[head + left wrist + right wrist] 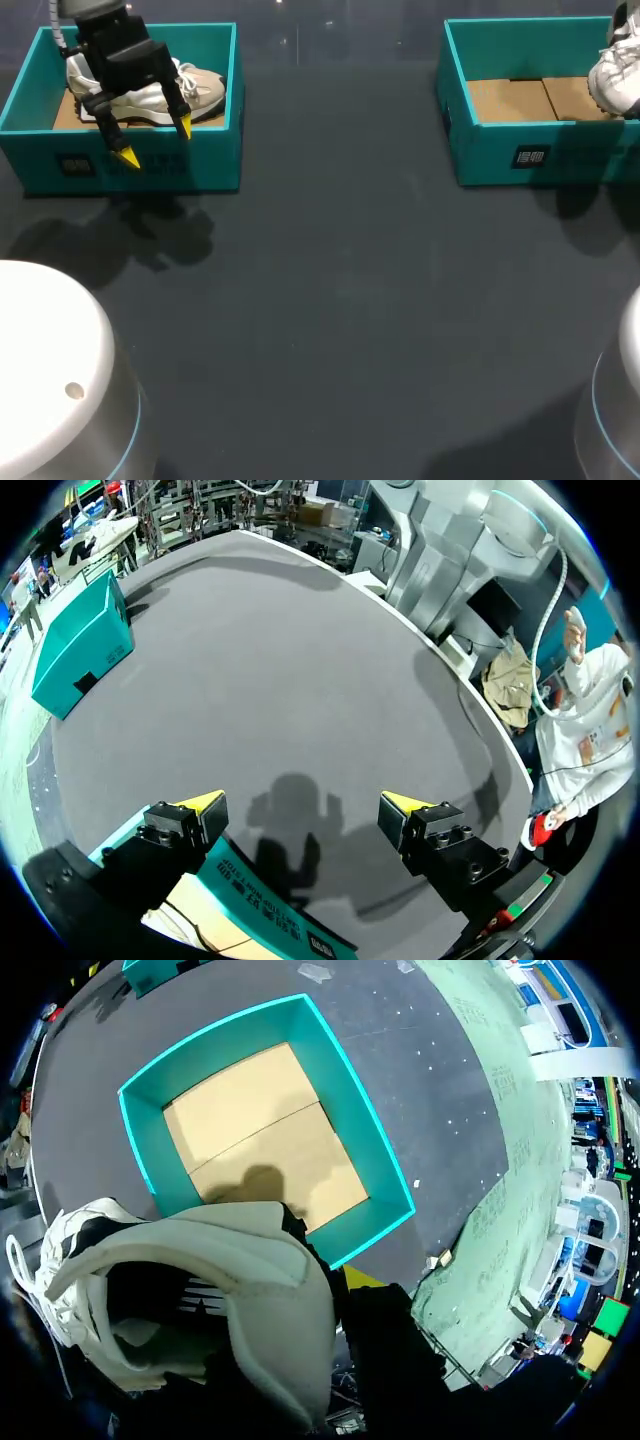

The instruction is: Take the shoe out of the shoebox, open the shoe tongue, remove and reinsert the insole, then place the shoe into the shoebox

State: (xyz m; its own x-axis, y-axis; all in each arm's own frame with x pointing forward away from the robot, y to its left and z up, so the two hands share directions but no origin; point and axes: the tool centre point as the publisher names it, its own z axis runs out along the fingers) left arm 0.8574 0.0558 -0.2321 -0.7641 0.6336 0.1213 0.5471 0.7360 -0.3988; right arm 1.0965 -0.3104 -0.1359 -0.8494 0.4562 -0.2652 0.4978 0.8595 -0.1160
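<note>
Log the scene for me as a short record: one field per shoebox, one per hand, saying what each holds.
left box: teal, with a beige shoe lying inside
left hand: open, holding nothing, over the left box's front wall
right box: teal, cardboard floor showing, no shoe resting on it
right hand: shut on a white shoe, held above the right box

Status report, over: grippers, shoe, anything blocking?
Left gripper open over left box front edge, a shoe inside. Right gripper shut on second shoe, above empty right box. Nothing in the way.
</note>
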